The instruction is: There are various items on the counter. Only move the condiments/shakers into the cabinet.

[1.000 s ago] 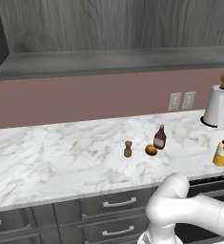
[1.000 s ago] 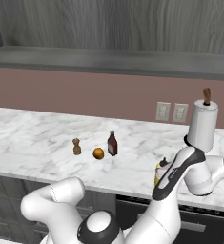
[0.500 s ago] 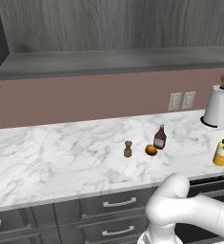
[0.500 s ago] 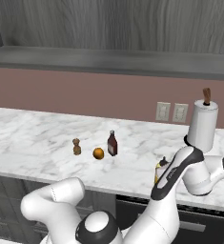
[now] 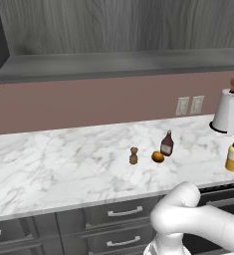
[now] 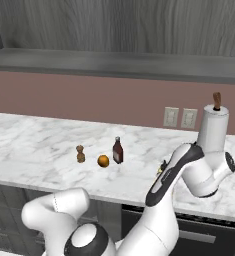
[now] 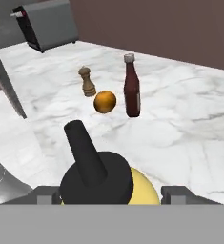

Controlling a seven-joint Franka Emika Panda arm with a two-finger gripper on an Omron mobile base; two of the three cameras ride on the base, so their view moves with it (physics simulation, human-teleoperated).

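The yellow squeeze bottle [image 7: 112, 183] is seen close below the hand camera, its dark pointed cap [image 7: 87, 152] rising between the two finger tips of the gripper [image 7: 108, 193], which stand apart on either side of the bottle's shoulders. The fingers close in at the bottle's sides, so the jaws are judged to be holding it. From the left base view the bottle [image 5: 233, 157] is placed near the front right of the white marble counter [image 5: 63, 169], well apart from the other items and in front of the paper towel roll [image 5: 227, 110]. Further along the slab, the dark red-brown sauce bottle [image 5: 167, 144], the small orange fruit [image 5: 158, 157] and the brown wooden pepper-mill shaker [image 5: 133, 155] are grouped near one another, all upright. The step in hand is judged to be the start of the first lift, with none of the three condiments yet moved to the dark grey cabinet [image 5: 123, 25] or its grey shelf ledge [image 5: 118, 64] above. The next move would call for the gripped bottle to be lifted steadily towards the cabinet, since a grip on the tapered shoulder could slip; a high lift to the ledge would then be needed.
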